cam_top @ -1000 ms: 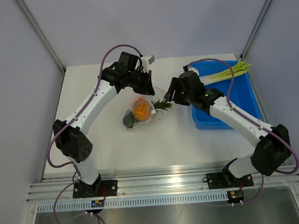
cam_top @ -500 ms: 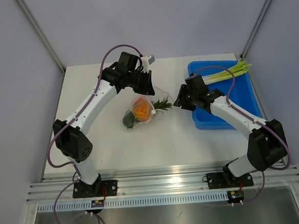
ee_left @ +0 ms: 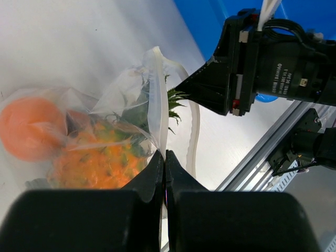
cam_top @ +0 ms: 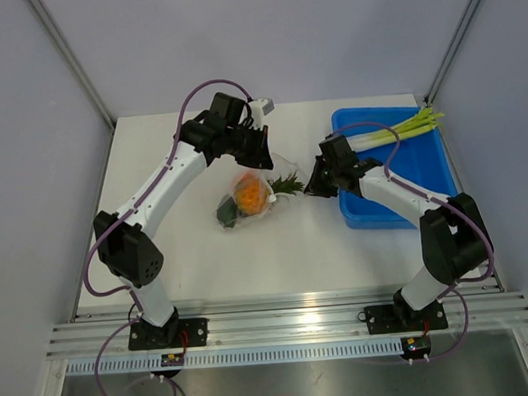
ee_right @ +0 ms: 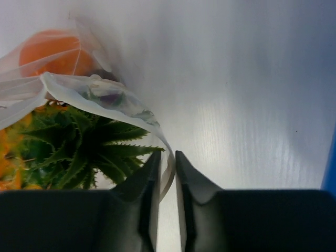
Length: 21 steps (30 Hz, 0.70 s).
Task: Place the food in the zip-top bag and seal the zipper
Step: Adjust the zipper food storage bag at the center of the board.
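As left hand (ee_left: 164, 155) pinches bag (ee_left: 123, 97), right hand (ee_right: 168, 156), near-shut, straddles zipper (ee_right: 107, 95)

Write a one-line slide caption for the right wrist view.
Right end effector straddling the mouth edge of the zip-top bag, pineapple leaves alongside.

A white table (cam_top: 187, 258) sits within pale grey walls (cam_top: 262, 35), metal posts (cam_top: 70, 59) at its far corners. An aluminium rail (cam_top: 291, 327), apparently slotted, lines the near edge.
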{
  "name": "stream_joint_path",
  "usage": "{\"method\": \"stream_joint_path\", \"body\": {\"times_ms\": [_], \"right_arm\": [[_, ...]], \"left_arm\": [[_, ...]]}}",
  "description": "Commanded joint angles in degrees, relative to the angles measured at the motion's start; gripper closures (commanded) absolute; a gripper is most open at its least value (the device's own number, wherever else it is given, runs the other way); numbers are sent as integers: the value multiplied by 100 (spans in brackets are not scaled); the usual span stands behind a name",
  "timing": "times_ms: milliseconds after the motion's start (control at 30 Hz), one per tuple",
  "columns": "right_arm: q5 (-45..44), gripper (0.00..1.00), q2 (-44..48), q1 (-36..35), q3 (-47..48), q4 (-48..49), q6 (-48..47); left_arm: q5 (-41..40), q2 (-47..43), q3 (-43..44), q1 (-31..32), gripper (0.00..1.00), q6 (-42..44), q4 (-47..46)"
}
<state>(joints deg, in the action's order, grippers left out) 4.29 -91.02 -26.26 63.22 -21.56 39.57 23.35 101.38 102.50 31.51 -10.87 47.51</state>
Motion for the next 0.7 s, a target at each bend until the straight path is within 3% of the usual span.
{"method": "stream_joint_path", "body": {"times_ms": [0, 67, 367, 533, 667], "right_arm": [[212, 88, -144, -37, 322, 276, 42], [221, 100, -100, -37, 498, 249, 16], [107, 100, 313, -740, 1201, 91, -309], [-603, 100, 497, -714, 711, 213, -108], [-632, 100, 559, -696, 542, 284, 94]], "left_arm": [[-41, -356, -11, -4, 100, 103, -207], [-111, -408, -19, -22, 100, 147, -172], [-507, -523, -81, -233, 100, 244, -119], [-613, -567, 15, -338, 100, 305, -119], [-806, -488, 296, -365, 100, 446, 39]]}}
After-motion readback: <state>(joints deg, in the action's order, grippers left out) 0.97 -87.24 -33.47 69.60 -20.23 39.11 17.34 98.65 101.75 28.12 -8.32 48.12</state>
